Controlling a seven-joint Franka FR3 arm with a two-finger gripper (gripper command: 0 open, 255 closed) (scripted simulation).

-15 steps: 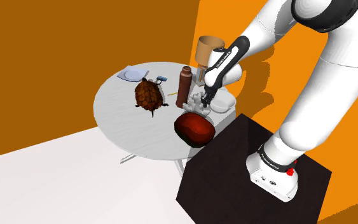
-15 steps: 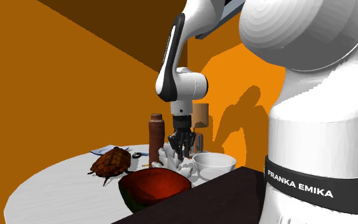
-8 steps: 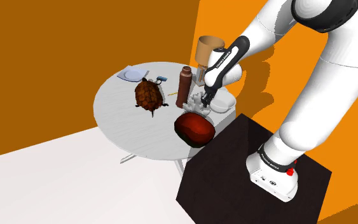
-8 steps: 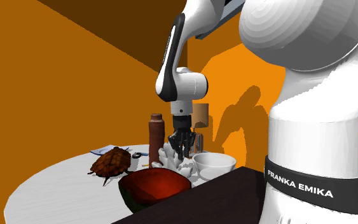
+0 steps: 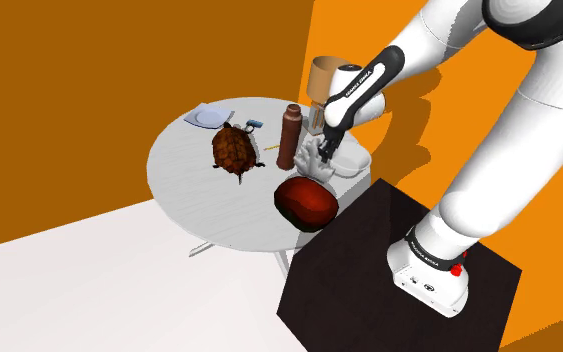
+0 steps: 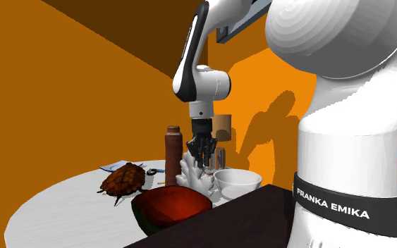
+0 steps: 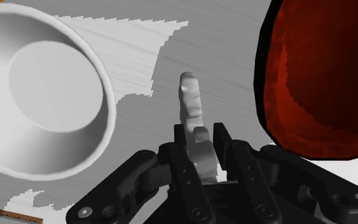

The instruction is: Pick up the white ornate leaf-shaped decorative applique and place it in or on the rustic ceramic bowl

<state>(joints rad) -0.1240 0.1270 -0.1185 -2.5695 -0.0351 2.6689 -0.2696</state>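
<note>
Pinching white applique [image 7: 189,102], hand [image 7: 201,132] between white bowl [image 7: 107,108] and red bowl [image 7: 317,76], bottle [image 5: 289,137] near

A round white table [image 5: 199,205] fills the middle of the shoulder view. At its centre lies a brown-shelled turtle figure [image 5: 234,152], with a tall brown bottle [image 5: 289,137] upright to its right. A dark red bowl [image 5: 305,201] sits at the lower-right edge, a plain white bowl [image 6: 237,182] just beyond it. A flat pale dish [image 5: 207,118] lies at the upper-left rim.

Under my black gripper [image 7: 201,143] and its clasped white leaf-shaped applique [image 7: 190,108], bare pale round table [image 7: 225,63] lies open between a plain white bowl [image 7: 44,89] and a dark red bowl [image 7: 317,83]; a brown bottle [image 5: 289,137] crowds nearby.
</note>
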